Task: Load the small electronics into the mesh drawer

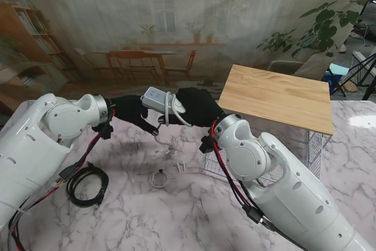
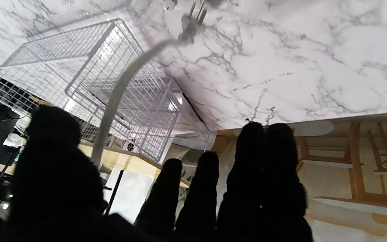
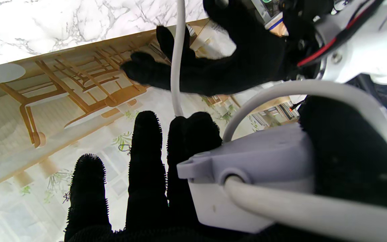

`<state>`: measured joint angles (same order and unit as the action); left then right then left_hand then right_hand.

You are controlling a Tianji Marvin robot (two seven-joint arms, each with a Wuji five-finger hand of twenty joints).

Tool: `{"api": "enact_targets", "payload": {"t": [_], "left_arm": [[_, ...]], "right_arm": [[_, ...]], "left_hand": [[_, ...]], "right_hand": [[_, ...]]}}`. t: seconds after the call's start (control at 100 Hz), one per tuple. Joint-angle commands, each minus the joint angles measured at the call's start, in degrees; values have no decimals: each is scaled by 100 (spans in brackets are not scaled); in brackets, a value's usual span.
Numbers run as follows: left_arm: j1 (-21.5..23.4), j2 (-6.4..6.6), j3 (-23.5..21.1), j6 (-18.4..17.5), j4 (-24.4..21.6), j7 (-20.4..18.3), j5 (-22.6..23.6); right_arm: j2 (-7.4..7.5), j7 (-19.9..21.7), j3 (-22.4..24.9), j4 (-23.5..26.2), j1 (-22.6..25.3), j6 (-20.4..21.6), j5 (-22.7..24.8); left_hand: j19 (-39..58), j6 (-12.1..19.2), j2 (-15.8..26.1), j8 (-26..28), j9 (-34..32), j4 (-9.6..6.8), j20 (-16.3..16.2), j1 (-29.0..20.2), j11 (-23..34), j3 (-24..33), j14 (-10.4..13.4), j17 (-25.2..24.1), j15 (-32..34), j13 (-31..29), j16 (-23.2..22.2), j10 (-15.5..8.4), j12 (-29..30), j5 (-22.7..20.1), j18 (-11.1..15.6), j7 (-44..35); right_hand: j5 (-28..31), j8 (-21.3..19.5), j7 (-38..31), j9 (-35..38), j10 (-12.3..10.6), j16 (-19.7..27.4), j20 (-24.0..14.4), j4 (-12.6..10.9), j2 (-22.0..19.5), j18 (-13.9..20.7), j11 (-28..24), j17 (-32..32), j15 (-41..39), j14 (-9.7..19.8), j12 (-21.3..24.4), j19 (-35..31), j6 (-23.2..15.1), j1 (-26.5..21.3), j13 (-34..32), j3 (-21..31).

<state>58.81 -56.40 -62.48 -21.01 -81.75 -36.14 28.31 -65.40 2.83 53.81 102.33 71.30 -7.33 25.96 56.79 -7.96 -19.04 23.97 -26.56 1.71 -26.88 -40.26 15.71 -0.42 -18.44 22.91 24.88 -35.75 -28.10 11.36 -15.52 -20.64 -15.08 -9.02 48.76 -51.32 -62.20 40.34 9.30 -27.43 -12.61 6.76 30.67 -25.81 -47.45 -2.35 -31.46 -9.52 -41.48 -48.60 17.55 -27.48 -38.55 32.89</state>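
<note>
A white power strip (image 1: 157, 99) with its cord looped around it hangs in the air above the middle of the table. My right hand (image 1: 197, 107) is shut on it; in the right wrist view the strip (image 3: 247, 174) sits between thumb and fingers. My left hand (image 1: 130, 113) is right beside the strip's other end with its fingers (image 2: 207, 188) stretched out and apart, and the hanging cord (image 2: 113, 101) passes by its thumb. The cord's plug (image 1: 180, 166) dangles just over the marble. The white mesh drawer (image 2: 89, 84) is pulled out under the wooden top (image 1: 276, 95), largely hidden behind my right arm.
A coiled black cable (image 1: 87, 185) lies on the marble near my left arm. A small coiled white cable (image 1: 158, 178) lies nearer to me than the plug. The drawer's mesh frame (image 1: 315, 151) stands at the right. The table's far edge runs behind the hands.
</note>
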Motion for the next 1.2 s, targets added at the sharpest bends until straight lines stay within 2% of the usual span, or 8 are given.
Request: {"api": "enact_targets", "payload": {"t": [0.0, 0.14, 0.25, 0.43, 0.51, 0.75, 0.97, 1.19], "left_arm": [[86, 43, 16, -74, 40, -116, 9], [184, 11, 63, -68, 79, 16, -79], [156, -48, 268, 185, 140, 85, -350], [47, -146, 586, 312, 216, 363, -484], [63, -180, 636, 348, 192, 494, -476], [5, -144, 725, 276, 188, 448, -207], [92, -157, 603, 253, 126, 570, -102], [161, -152, 461, 229, 84, 561, -135]], "right_arm": [[-33, -12, 45, 37, -69, -36, 25], [-42, -32, 59, 34, -94, -64, 12], [-54, -69, 60, 31, -90, -90, 0], [-61, -152, 86, 28, -53, -87, 68], [-55, -139, 106, 41, -36, -88, 74], [-62, -168, 146, 40, -21, -122, 63], [-67, -164, 109, 16, -54, -145, 56], [-62, -155, 117, 26, -42, -167, 76]], "left_hand": [[-52, 503, 107, -83, -104, -132, 127, -213, -149, 113, 109, 131, -178, -123, 163, -211, 175, -88, 119, -166], [64, 1040, 498, 4, -536, -118, 139, -707, -123, 537, 364, 280, -128, -362, 263, -636, 237, -569, 279, -691], [226, 1066, 515, -91, -792, -61, 111, -723, -169, 589, 481, 429, -53, -597, 277, -1089, 271, -776, 307, -830], [404, 938, 834, -68, -1432, 26, 157, -1192, -10, 556, 696, 552, 83, -896, 265, -1293, 177, -1326, 405, -1452], [606, 1057, 1183, 16, -2105, -10, 168, -2456, 250, 24, 843, 745, 262, -1224, 217, -1195, 52, -1979, 513, -2254], [779, 433, 1249, -89, -2724, -50, 210, -2957, 269, 43, 941, 1069, 327, -1662, 286, -467, 75, -1972, 656, -2523], [768, -102, 942, -90, -2269, -109, 270, -1920, 86, -2, 776, 955, 324, -1483, 302, -193, 141, -1292, 617, -2055], [818, 145, 903, 254, -1948, -42, 179, -2101, 425, 238, 614, 833, 520, -1341, 65, -280, -57, -1184, 576, -2264]], "right_hand": [[409, -97, -214, 107, -305, -15, 72, 2, -1137, 19, -260, 78, -342, 66, -49, -62, -860, -1121, -75, 1922], [407, -95, -215, 99, -304, -15, 73, 0, -1145, 17, -261, 78, -343, 67, -47, -62, -854, -1124, -70, 1918], [407, -95, -215, 95, -300, -14, 75, -1, -1146, 16, -260, 82, -341, 62, -45, -61, -854, -1130, -62, 1916], [406, -94, -215, 95, -299, -15, 78, -2, -1147, 11, -262, 88, -344, 63, -44, -58, -852, -1133, -67, 1910], [406, -93, -215, 96, -303, -14, 78, -2, -1151, 8, -263, 84, -343, 59, -44, -60, -852, -1131, -66, 1907], [407, -94, -214, 90, -296, -14, 83, -4, -1155, 17, -267, 91, -344, 57, -45, -54, -852, -1136, -57, 1899], [402, -94, -214, 88, -291, -13, 85, -5, -1152, 11, -265, 96, -346, 55, -41, -53, -849, -1135, -61, 1900], [401, -93, -214, 92, -296, -11, 86, -5, -1152, 8, -268, 92, -343, 60, -42, -56, -846, -1136, -59, 1898]]}}
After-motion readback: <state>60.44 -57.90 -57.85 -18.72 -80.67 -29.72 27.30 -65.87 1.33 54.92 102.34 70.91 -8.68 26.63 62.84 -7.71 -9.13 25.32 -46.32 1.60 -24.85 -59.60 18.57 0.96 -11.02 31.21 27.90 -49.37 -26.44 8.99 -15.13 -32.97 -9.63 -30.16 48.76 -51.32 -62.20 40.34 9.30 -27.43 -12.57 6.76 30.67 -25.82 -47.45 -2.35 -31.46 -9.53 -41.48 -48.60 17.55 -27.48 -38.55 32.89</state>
